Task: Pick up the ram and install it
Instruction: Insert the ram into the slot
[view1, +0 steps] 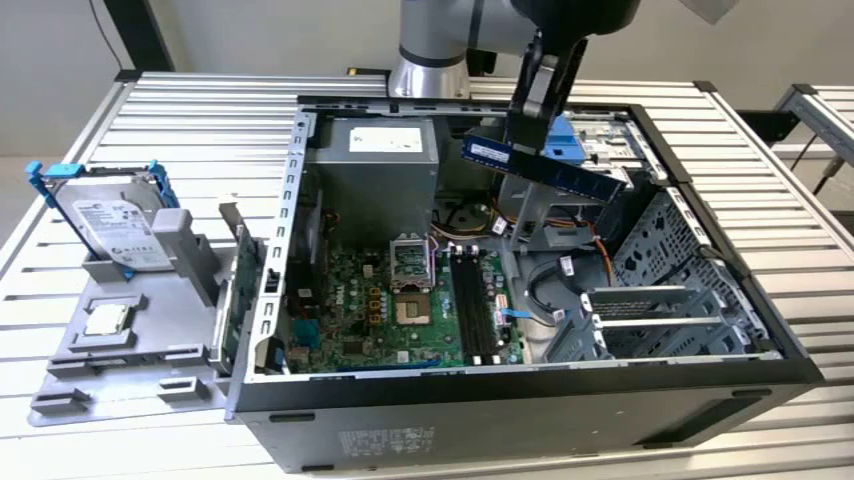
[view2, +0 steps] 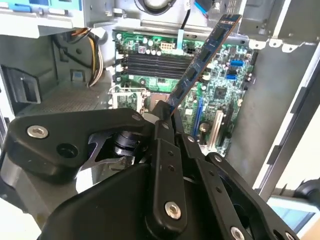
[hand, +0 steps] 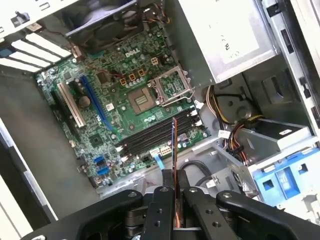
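Observation:
The ram (view1: 545, 166) is a long, narrow blue circuit-board stick held in the air above the open computer case (view1: 747, 290), tilted down toward the exterior view's right. My gripper (view1: 530, 142) is shut on it near its middle. In the second wrist view the ram (view2: 202, 61) sticks out from between the black fingers (view2: 162, 132), over the green motherboard. The first wrist view shows the ram (hand: 174, 150) edge-on above the black memory slots (hand: 157, 135). In the exterior view the memory slots (view1: 474, 300) lie well below the stick, beside the open processor socket (view1: 407, 300).
A grey holder (view1: 134, 330) at the exterior view's left carries a silver hard drive in a blue frame (view1: 114, 225) and a small square processor chip (view1: 107, 318). The power supply (view1: 380, 160), metal drive cages (view1: 667, 270) and loose cables (view1: 534, 290) crowd the case.

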